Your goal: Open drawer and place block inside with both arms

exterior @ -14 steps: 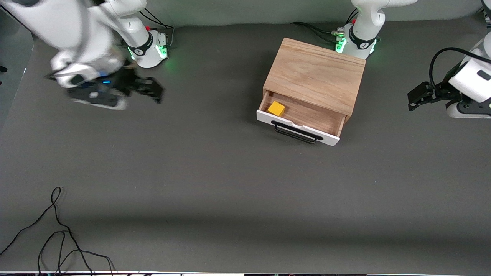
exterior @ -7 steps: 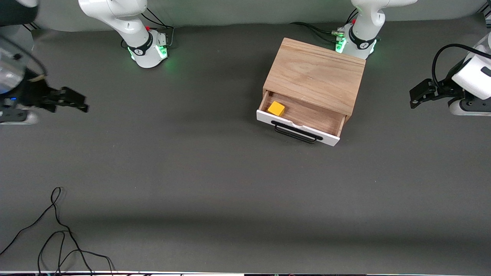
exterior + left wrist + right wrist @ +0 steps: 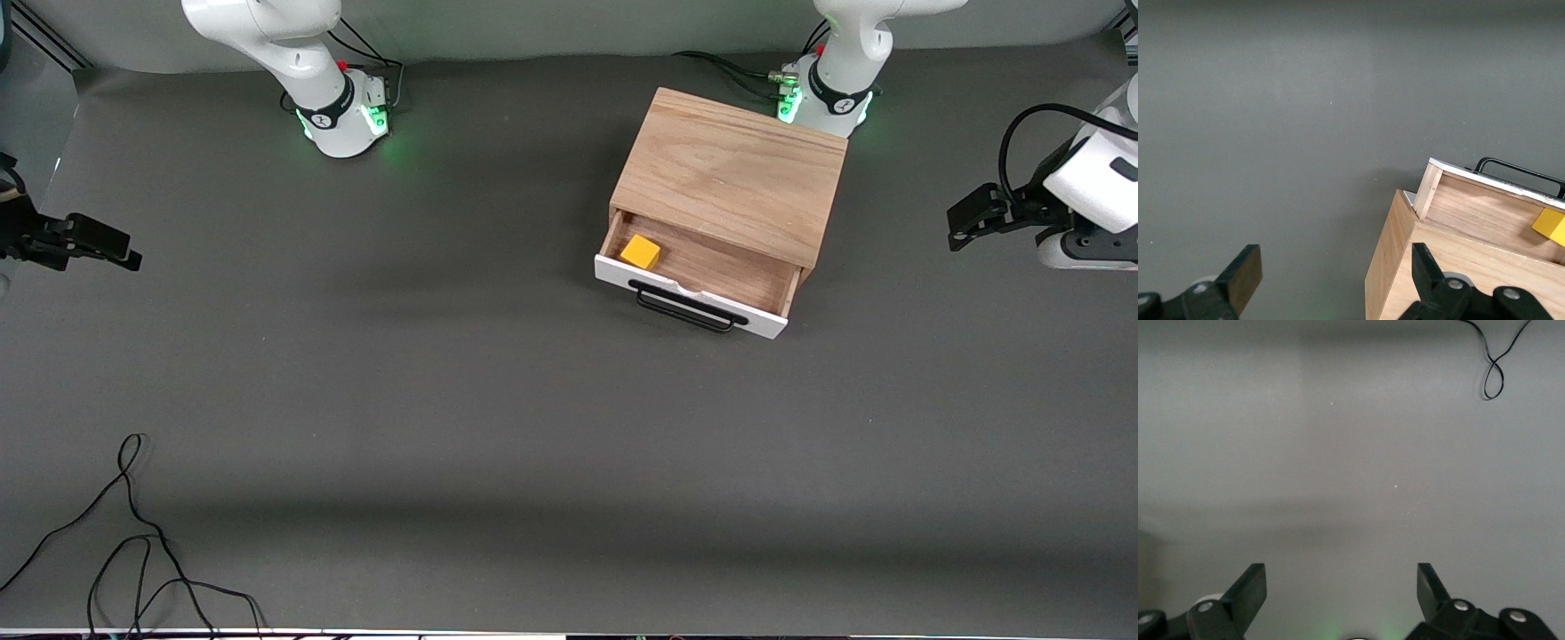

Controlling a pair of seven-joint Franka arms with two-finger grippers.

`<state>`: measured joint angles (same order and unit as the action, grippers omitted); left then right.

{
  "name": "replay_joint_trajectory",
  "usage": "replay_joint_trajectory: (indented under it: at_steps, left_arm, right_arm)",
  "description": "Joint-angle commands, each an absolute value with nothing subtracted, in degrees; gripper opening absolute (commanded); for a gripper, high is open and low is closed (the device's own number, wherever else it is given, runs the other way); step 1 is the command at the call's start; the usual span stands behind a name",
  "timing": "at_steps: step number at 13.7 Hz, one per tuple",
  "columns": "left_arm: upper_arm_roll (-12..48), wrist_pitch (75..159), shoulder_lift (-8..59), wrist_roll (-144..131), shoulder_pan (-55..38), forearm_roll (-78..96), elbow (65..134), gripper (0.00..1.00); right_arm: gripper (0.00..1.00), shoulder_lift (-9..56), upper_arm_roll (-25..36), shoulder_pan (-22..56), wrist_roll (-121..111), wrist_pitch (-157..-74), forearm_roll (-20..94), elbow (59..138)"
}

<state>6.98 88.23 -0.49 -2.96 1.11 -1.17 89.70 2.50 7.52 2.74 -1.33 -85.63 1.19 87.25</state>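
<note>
Over the surface [image 3: 498,418] at its own arm's end, well apart from the wooden box [image 3: 731,174]: left end effector [image 3: 967,219], fingers spread, released. Right end effector [image 3: 116,252]: over the other end, spread, released.

Drawer [image 3: 702,271]: pulled open from the box; stiff, slides; take by the black wire handle [image 3: 689,307].

Block [image 3: 640,252]: yellow cube inside the drawer, corner toward the right arm; probably light and rigid, flat faces suit a pinch.

The left arm waits; the right arm is still withdrawing to its own side.
</note>
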Motion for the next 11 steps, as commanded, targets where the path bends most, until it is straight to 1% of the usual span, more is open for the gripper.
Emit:
replay_joint_trajectory:
  at_steps: [1, 3, 11]
  left_arm:
    - [7.1, 87.9, -0.9, -1.8, 1.5, -0.7, 90.0, 1.0]
    - [7.1, 87.9, -0.9, -1.7, 1.6, -0.7, 90.0, 1.0]
    - [7.1, 87.7, -0.9, -1.7, 1.7, -0.7, 90.0, 1.0]
  right_arm:
    - [1.0, 3.3, 7.2, 1.0, -3.3, -86.9, 1.0, 87.7]
    - [1.0, 3.4, 5.5, -0.8, -3.3, -86.9, 1.1, 87.6]
    - [1.0, 3.1, 5.5, 0.6, -1.6, -86.5, -0.8, 87.4]
